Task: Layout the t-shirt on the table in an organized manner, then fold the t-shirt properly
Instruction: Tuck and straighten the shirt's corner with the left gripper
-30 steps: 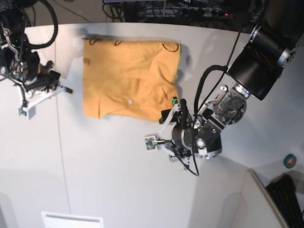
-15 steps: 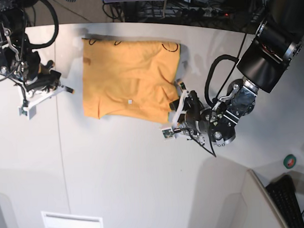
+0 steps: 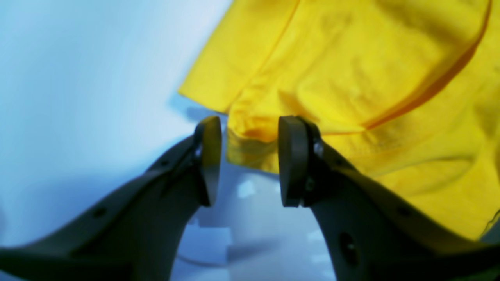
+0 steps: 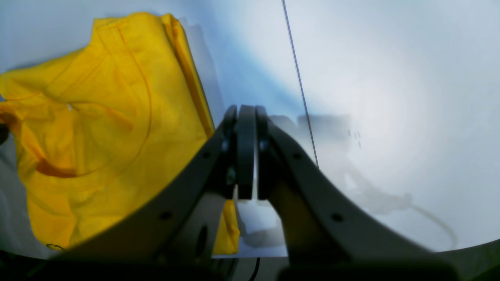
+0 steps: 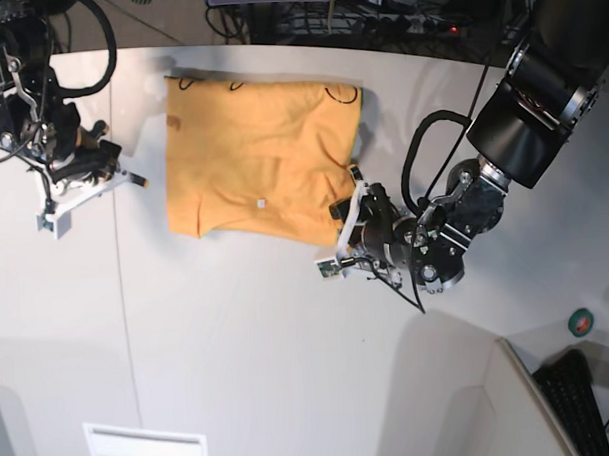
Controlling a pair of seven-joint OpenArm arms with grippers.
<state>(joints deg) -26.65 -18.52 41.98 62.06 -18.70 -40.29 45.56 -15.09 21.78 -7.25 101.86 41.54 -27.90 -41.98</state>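
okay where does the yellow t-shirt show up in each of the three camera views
Base: the t-shirt lies upper centre on the table.
Left wrist: it fills the upper right, its corner between the left hand pads.
Right wrist: it sits at left, behind the shut right hand.
Shared landmark: the shirt's dark curved trim, seen in all three.

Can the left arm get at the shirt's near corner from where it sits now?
Probably yes. The left gripper is open, with a bunched corner of the t-shirt lying between its pads, nothing else in the way. Whether the pads touch the cloth yet is unclear.
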